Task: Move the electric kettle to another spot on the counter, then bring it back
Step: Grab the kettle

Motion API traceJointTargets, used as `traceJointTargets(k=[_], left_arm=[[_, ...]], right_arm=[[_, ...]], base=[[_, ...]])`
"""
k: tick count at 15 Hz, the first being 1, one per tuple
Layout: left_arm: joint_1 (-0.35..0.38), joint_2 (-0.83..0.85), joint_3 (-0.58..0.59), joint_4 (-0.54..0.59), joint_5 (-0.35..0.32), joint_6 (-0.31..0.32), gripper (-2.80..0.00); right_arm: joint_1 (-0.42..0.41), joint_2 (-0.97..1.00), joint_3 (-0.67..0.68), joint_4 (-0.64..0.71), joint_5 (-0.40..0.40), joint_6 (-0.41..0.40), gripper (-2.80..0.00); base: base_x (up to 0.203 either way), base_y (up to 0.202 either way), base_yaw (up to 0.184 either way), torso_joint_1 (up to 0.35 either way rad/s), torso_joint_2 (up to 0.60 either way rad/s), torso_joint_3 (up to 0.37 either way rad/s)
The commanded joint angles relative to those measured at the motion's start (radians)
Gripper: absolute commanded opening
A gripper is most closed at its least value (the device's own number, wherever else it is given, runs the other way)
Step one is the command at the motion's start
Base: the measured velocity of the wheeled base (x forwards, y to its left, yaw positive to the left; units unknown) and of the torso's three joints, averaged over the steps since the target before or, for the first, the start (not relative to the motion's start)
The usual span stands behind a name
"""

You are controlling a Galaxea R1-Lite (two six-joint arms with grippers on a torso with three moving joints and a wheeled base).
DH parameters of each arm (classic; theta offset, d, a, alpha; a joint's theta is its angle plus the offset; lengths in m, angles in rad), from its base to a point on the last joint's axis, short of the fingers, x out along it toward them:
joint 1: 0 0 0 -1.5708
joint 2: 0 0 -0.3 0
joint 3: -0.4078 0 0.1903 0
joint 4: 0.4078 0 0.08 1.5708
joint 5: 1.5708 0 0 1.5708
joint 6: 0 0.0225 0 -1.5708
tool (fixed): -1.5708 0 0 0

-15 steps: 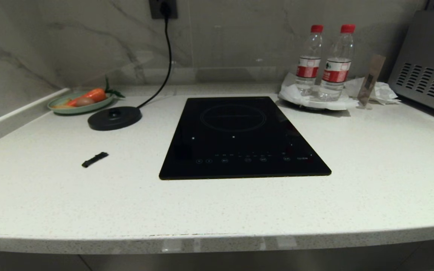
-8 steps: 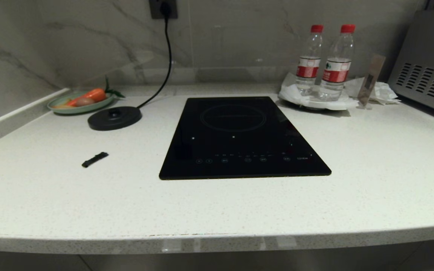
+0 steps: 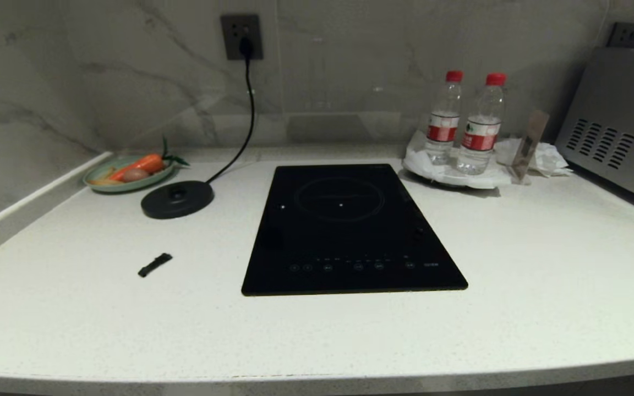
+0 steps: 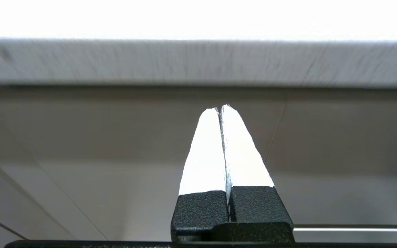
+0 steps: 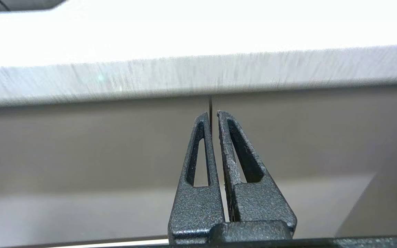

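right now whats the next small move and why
Probably look around for the kettle before reaching: the round black base sits bare on the counter with no jug in view. The left gripper and right gripper are both shut, below the counter's front edge.

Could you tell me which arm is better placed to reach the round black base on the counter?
Probably the left: the base lies left of the cooktop, on that arm's side. Both the left claw and right claw are shut, below the counter's front edge, so neither leads. No kettle is in view.
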Motion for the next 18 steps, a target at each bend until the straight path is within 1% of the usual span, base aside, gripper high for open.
traceJointTargets(k=[1,9,18], left_arm=[[0.0,0.002,0.0,0.001,0.0,0.0,-2.8],[0.0,0.002,0.0,0.001,0.0,0.0,-2.8],[0.0,0.002,0.0,0.001,0.0,0.0,-2.8]], right_arm=[[0.0,0.0,0.0,0.001,0.0,-0.001,-2.8],[0.0,0.0,0.0,0.001,0.0,-0.001,-2.8],[0.0,0.0,0.0,0.0,0.0,0.0,-2.8]], base=[[0.0,0.0,0.0,0.087,-0.46,-0.395],[0.0,0.0,0.0,0.126,-0.5,-0.384],[0.0,0.0,0.0,0.203,-0.58,-0.382]])
